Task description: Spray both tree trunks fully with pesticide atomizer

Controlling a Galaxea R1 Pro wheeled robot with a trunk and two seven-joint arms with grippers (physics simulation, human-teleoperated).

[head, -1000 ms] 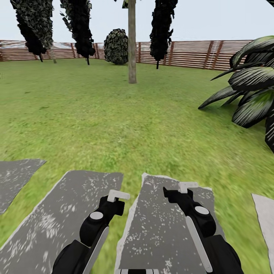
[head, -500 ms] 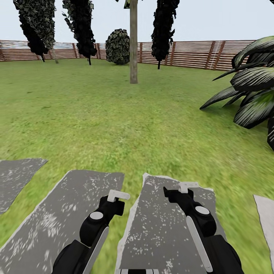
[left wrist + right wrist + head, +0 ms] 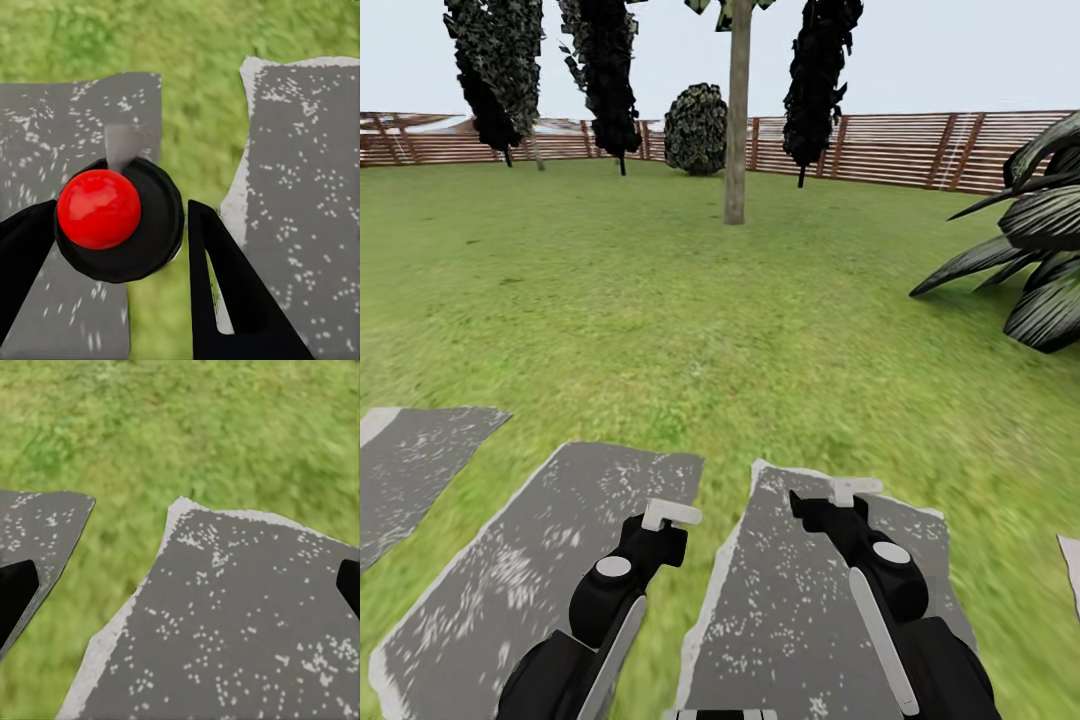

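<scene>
Head view panned; we are driving, mottled grey-brown tree trunk far ahead; left gripper clamps small black pesticide atomizer; right gripper fingers apart.

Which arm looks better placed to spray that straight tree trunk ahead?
Left, probably. The left tool seems shut on a black item with a red knob, likely the pesticide atomizer. The right tool is open and empty above a paving slab. The tree trunk stands far off across the lawn.
</scene>
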